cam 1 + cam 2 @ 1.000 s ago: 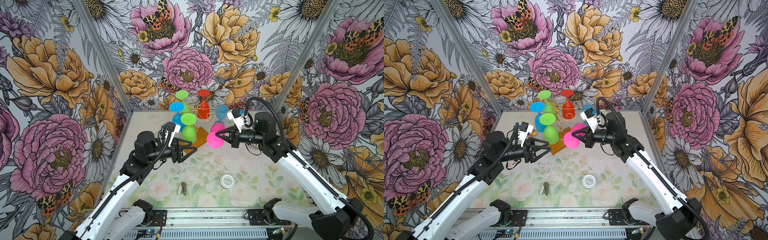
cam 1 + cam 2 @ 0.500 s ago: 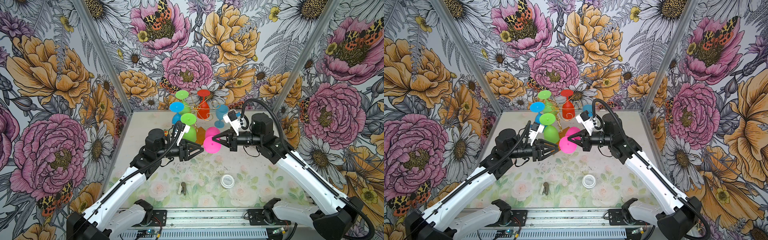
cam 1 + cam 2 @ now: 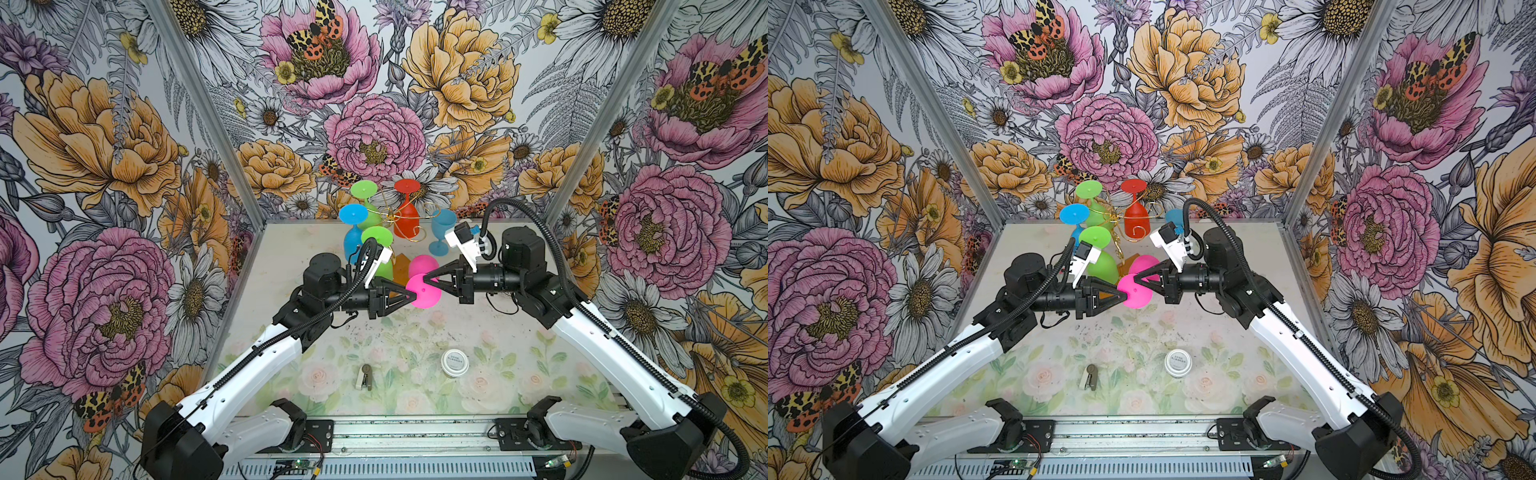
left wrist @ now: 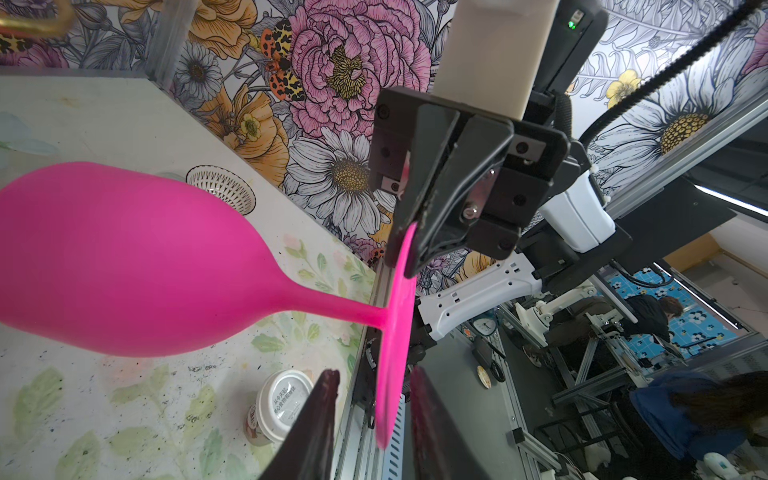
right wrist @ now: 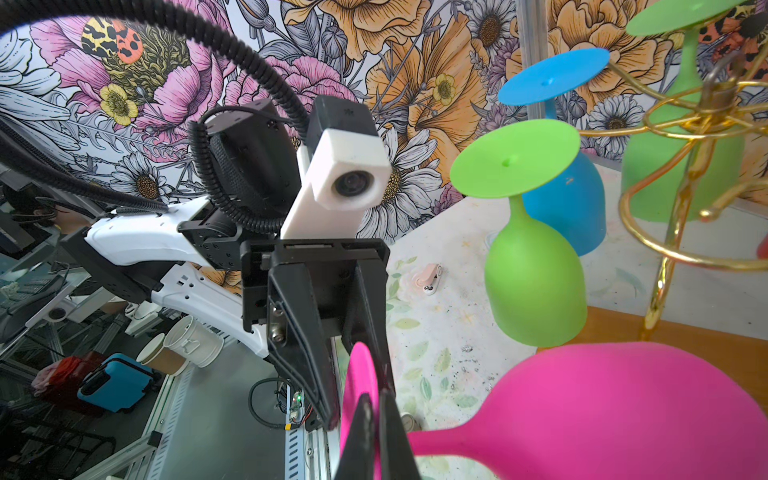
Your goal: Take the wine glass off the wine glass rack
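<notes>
Pink wine glass (image 3: 428,297) hangs clear of wine glass rack (image 3: 401,269). Right gripper (image 3: 430,279) clamps foot at 3 o'clock; left gripper (image 3: 413,295) jaws apart, straddling 9 o'clock. Risk: premature right release drops glass.

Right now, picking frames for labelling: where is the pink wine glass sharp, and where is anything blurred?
Both top views: the bright pink plastic wine glass is sharp, evenly lit. Left wrist view: bowl crisp, left gripper fingers blurred. Right wrist view: right gripper fingers blurred.

On floral tabletop (image 3: 415,345): wooden rack base (image 3: 401,270) at back, upright blue glass (image 3: 441,232) beside, white jar (image 3: 455,362), small clip (image 3: 365,376) in front
</notes>
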Available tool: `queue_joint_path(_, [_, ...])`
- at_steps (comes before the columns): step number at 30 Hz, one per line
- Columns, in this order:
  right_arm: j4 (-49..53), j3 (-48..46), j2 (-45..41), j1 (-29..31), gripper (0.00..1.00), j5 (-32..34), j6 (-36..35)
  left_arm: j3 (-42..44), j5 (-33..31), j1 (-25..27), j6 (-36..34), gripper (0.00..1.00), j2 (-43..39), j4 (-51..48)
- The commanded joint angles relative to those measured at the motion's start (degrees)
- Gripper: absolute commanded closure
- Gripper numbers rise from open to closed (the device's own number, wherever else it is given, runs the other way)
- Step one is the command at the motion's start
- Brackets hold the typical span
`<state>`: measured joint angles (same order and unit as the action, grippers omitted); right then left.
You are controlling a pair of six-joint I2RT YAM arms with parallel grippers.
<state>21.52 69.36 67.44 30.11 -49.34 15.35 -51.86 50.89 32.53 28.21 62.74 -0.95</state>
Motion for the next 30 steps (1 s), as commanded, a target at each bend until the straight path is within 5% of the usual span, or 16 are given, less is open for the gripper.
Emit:
queue_joint_path(1, [-1.11, -0.80, -0.48, 0.40, 1.00, 0.49, -0.63, -2.00, 0.95, 0.56, -0.17, 0.74, 0.26, 1.67])
queue_joint_path(19, [-0.99, -0.81, 0.27, 0.04, 1.00, 1.55, 0.07, -1.58, 0.36, 0.80, -0.26, 0.99, -0.07, 1.84])
queue_joint_path(30, [-1.03, -1.67, -3.28, -4.42, 0.60, 2.45, 5.13, -1.41, 0.43, 1.04, -1.91, 1.00, 0.46, 1.90])
